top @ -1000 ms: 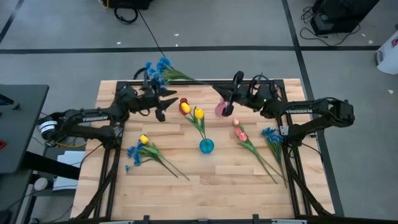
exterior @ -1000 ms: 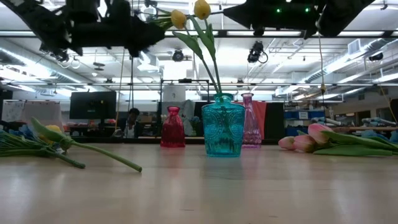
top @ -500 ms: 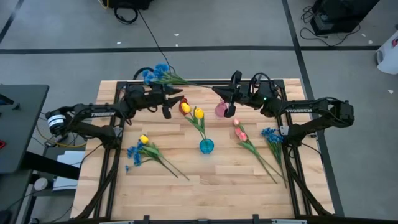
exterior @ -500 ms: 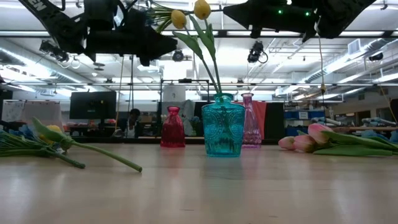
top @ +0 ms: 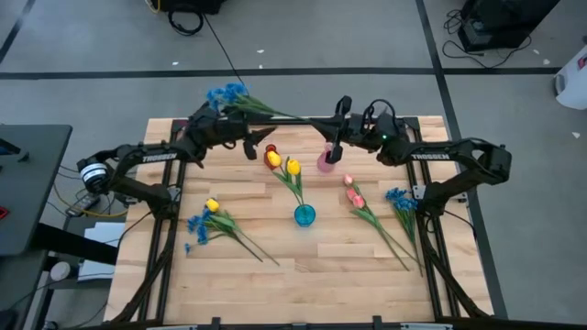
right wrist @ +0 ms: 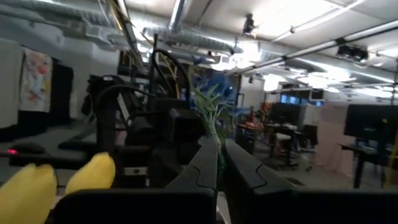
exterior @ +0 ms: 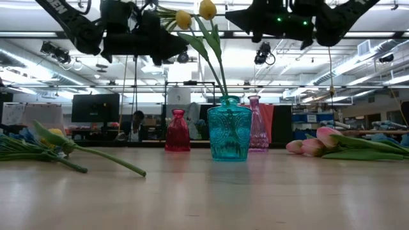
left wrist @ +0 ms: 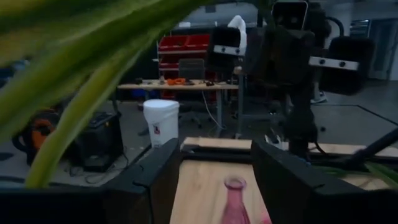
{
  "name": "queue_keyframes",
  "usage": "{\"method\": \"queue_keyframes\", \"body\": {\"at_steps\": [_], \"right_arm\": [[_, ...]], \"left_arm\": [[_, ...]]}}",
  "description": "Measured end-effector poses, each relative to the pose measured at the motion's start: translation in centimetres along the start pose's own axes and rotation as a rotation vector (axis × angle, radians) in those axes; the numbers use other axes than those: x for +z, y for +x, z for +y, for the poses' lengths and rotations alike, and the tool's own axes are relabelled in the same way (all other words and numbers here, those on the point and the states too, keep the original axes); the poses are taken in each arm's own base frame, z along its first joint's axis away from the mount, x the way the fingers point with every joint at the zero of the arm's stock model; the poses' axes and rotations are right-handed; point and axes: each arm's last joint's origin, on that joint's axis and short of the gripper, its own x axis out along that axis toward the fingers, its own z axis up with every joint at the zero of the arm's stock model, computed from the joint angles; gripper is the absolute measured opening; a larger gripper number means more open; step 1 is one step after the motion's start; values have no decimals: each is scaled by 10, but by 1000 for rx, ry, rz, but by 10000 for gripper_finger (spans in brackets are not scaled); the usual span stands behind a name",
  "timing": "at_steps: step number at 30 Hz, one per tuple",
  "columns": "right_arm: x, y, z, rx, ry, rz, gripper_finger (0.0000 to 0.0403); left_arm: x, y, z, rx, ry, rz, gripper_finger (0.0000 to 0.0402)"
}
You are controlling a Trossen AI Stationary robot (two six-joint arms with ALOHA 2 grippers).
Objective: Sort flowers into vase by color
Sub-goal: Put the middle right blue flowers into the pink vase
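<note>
Room: an open workshop with ceiling strip lights, desks and monitors beyond a pale wooden slatted table [top: 275, 275]; a person sits far back behind the vases in the low view.
Left gripper [left wrist: 216, 155]: raised over the far left part of the table, its fingers apart with nothing between them; a blurred green stalk crosses just above it in the left wrist view.
Right gripper [right wrist: 216, 163]: raised over the far middle of the table, above the pink vase, its fingers pressed together on a thin green stem.
Held flower: a long green-stemmed blue sprig of small blossoms [top: 227, 93] hangs in the air across the far edge, its blossoms beyond the left arm and its stem running to the right gripper.
Teal vase: a teal patterned glass vase [exterior: 229, 129] stands near the table's middle and holds two yellow tulip buds [top: 283, 163] on long stems that lean toward the far side.
Red vase: a small red glass vase [exterior: 177, 138] stands farther back, left of the teal one.
Pink vase: a slim pink glass vase [exterior: 257, 131] stands farther back, right of the teal one.
Left pile: one yellow tulip bud [top: 212, 205] lies with blue sprigs [top: 194, 225] flat on the table's left side.
Right pile: pink tulip buds [top: 353, 194] and another blue sprig [top: 399, 197] lie flat on the right side, stems pointing to the near edge.
</note>
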Motion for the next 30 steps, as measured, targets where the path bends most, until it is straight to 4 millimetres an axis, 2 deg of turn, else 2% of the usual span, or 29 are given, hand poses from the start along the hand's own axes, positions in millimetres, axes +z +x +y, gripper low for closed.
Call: {"method": "queue_keyframes", "body": {"at_steps": [8, 11, 17, 23, 30], "right_arm": [[2, 21, -4, 29, -17, -28, 19], [6, 20, -6, -29, -61, -33, 19], [34, 13, -6, -228, -196, -98, 19], [41, 13, 1, -217, -223, -131, 19], [40, 15, 15, -157, -207, -130, 19]], "left_arm": [[20, 6, 6, -1, 22, -65, 204], [24, 5, 5, -72, 6, -94, 204], [28, 1, 8, -103, -54, -102, 204], [31, 3, 3, -125, -48, -129, 204], [48, 5, -13, -127, -15, -308, 204]]}}
